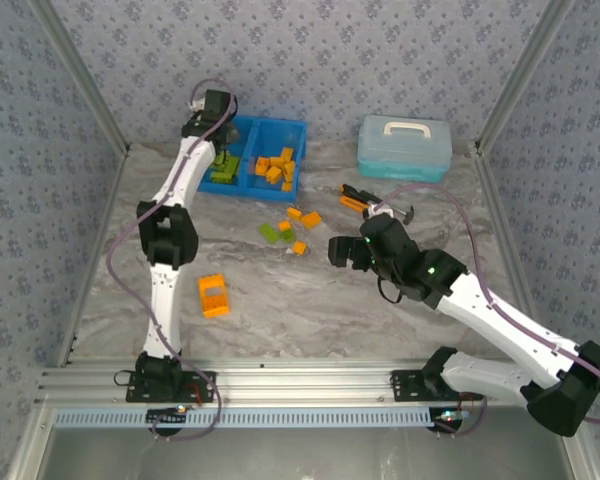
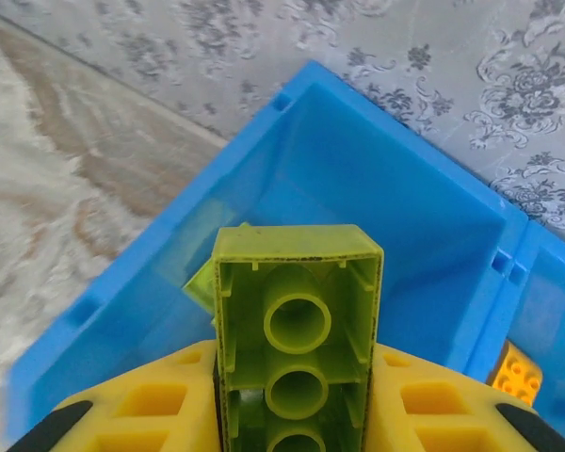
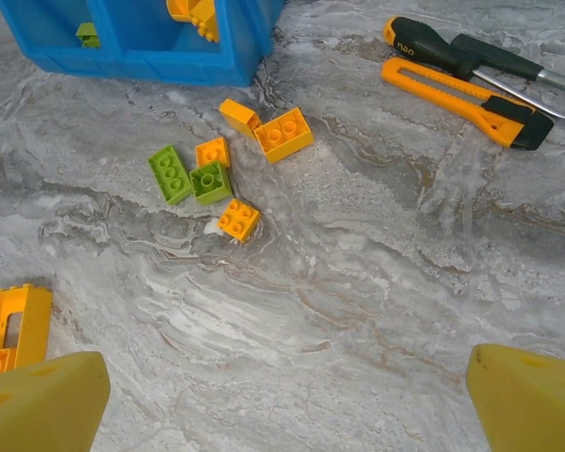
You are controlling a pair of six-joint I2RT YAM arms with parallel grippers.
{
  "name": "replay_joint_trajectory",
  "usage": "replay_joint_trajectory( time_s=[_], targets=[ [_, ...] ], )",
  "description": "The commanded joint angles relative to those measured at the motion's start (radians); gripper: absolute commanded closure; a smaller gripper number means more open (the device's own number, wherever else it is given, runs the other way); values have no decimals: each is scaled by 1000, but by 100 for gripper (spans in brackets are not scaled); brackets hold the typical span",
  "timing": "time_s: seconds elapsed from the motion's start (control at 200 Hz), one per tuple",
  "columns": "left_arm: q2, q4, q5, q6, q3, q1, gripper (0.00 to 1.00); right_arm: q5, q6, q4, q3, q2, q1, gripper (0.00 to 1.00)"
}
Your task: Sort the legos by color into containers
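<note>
My left gripper (image 1: 223,150) hangs over the left compartment of the blue bin (image 1: 298,128), shut on a lime green lego (image 2: 297,320) held between its yellow fingers (image 2: 151,405). Below it lies the compartment's blue wall (image 2: 358,169). Green legos (image 1: 223,172) lie in that compartment and orange ones (image 1: 276,165) in the right one. Loose orange and green legos (image 1: 288,230) sit in front of the bin, among them two green bricks (image 3: 169,174) and a small orange brick (image 3: 237,219). A larger orange block (image 1: 213,295) lies at the near left. To the right of the loose bricks, my right gripper (image 1: 342,250) stands open and empty above bare table.
A pale blue lidded case (image 1: 405,147) stands at the back right. An orange-and-black knife and a screwdriver (image 3: 461,85) lie between the case and the right arm. Metal frame posts and patterned walls close in the table.
</note>
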Motion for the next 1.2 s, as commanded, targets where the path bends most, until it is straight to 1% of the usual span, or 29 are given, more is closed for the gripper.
replay_joint_trajectory(
  time_s=[0.0, 0.105, 0.14, 0.255, 0.365, 0.435, 0.505, 0.53, 0.61, 0.68, 0.72, 0.789, 0.854, 0.884, 0.964, 0.999, 1.039, 1.139, 1.194],
  targets=[
    [44, 51, 88, -27, 77, 29, 65, 20, 15, -35, 31, 23, 6, 0],
    [88, 148, 152, -65, 92, 54, 62, 5, 15, -47, 53, 54, 6, 0],
    [99, 161, 164, -73, 106, 60, 60, 0, 15, -54, 62, 62, 7, 0],
    [107, 170, 221, -84, 153, 73, 42, -2, 40, -66, 71, 71, 9, 0],
    [54, 124, 261, -90, 171, 73, 32, 12, 41, -56, 71, 71, 7, 0],
    [0, 65, 275, -100, 171, 73, 26, 12, 32, -54, 81, 75, 7, 0],
    [-75, 13, 273, -102, 141, 68, 24, 32, 30, -66, 88, 75, 10, 0],
    [-108, -34, 267, -101, 119, 66, 24, 44, 31, -63, 84, 73, 11, 0],
    [-240, -84, 233, -107, -11, 47, 24, 56, 31, -62, 70, 62, 4, 0],
    [-345, -148, 242, -144, -111, 29, 25, 41, 31, -78, 62, 51, -1, 0],
    [-402, -168, 248, -123, -173, 5, 25, 39, -19, -77, 55, 42, -7, 0],
    [-505, -228, 183, -161, -297, -40, 24, 51, -39, -97, 57, 40, -28, 0],
    [-617, -155, 210, -218, -506, -67, 24, 41, -65, -118, 72, 46, -48, 0],
    [-672, -106, 206, -261, -636, -81, 24, 52, -72, -115, 72, 45, -51, 0],
    [-797, 135, 228, -347, -954, -134, 24, 51, -71, -95, 58, 40, -57, 0],
    [-815, 186, 236, -382, -1036, -152, 24, 49, -57, -91, 55, 39, -59, 0],
    [-807, 201, 245, -395, -1077, -168, 24, 44, -38, -83, 48, 39, -60, 0],
    [-729, 122, 242, -380, -1049, -199, 23, 14, -4, -35, 11, 35, -61, 0],
    [-694, 111, 229, -384, -1050, -219, 23, -5, 4, -17, -6, 37, -60, 0]
  ],
)
